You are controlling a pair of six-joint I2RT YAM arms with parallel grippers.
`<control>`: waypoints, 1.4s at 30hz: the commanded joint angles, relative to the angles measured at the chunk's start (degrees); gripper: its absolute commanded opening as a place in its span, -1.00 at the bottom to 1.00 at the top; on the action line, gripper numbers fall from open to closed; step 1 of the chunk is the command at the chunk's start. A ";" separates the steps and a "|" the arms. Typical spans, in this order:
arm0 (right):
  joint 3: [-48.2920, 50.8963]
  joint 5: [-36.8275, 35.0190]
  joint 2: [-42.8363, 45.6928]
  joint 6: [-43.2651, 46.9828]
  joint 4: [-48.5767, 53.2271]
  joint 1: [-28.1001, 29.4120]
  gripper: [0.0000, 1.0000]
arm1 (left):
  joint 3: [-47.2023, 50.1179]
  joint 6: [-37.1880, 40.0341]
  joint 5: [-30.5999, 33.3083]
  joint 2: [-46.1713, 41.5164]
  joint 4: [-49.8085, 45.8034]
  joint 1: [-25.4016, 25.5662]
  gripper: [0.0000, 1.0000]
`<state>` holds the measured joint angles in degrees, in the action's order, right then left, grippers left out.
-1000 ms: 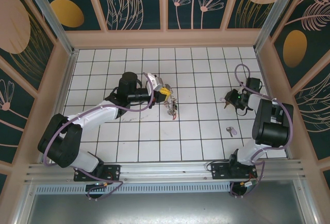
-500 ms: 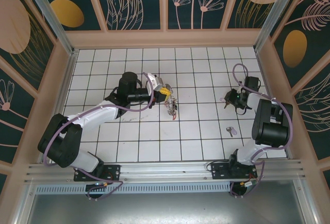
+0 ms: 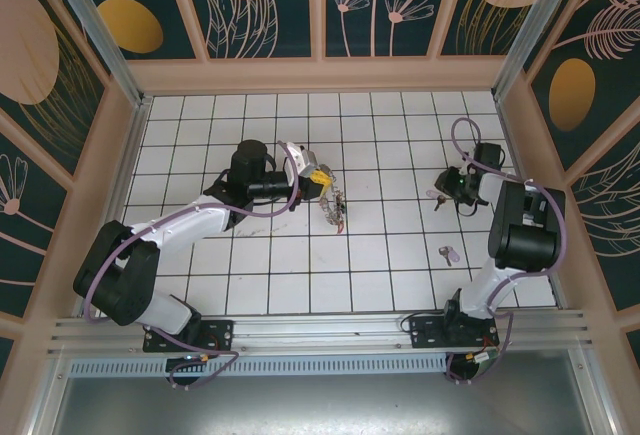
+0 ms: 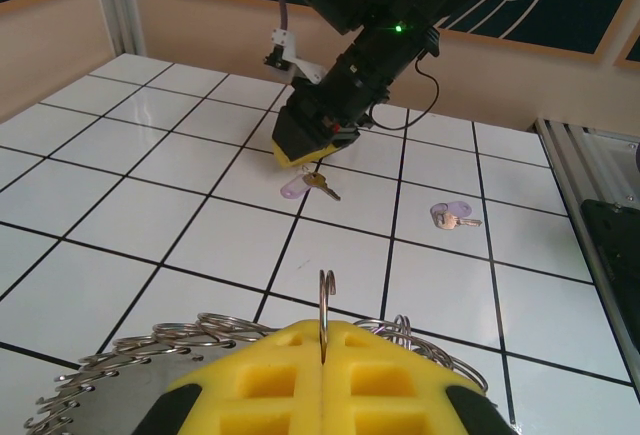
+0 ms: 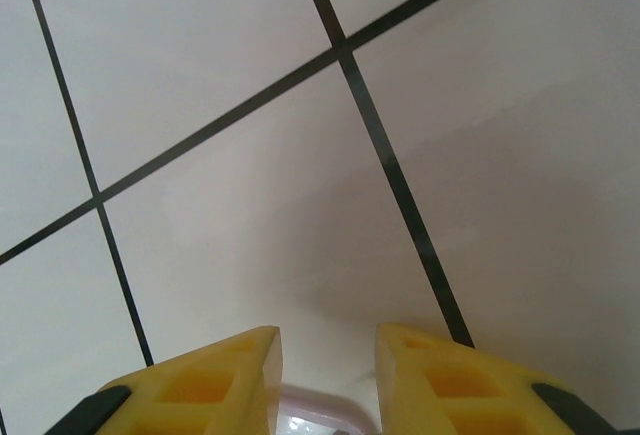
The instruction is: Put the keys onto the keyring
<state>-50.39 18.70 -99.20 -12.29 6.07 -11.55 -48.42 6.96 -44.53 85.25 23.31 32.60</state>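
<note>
Loose key (image 3: 447, 253): pale purple head, flat on the tiled floor (image 3: 300, 255) towards the near edge, well apart from both grippers.
Left gripper (image 4: 322, 355): yellow pads pressed together on the keyring (image 4: 325, 300), whose thin wire stands upright between them.
Right gripper (image 4: 303, 148): jaws a little spread, tips just above a second key (image 4: 292, 188) lying flat, its purple head between the pads.
Room: bare tiles between the arms; side wall (image 3: 515, 145) close beside the right gripper.
Change: right gripper has edged towards the back wall (image 3: 320, 73); left arm and keyring unmoved.
</note>
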 commanded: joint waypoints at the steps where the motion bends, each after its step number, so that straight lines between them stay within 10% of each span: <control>1: -1.16 2.42 -0.54 0.95 0.72 -0.39 -0.39 | -1.98 -0.28 -1.52 0.14 0.96 0.25 -1.00; 19: 4.95 1.60 5.20 -0.19 2.65 0.23 -0.43 | -2.29 0.16 -2.09 1.14 0.77 0.30 -1.00; 33: -0.66 -22.63 3.99 1.71 9.30 10.44 -0.36 | -2.64 0.18 -2.32 1.15 0.60 0.35 -1.00; 42: -1.35 -24.94 2.95 1.86 10.29 11.64 -0.37 | -2.11 0.33 -2.31 0.91 0.68 0.31 -1.00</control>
<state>-50.06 -3.55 -95.57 -10.79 14.26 -0.36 -49.08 6.98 -44.97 86.21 22.31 32.60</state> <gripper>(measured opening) 0.318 0.065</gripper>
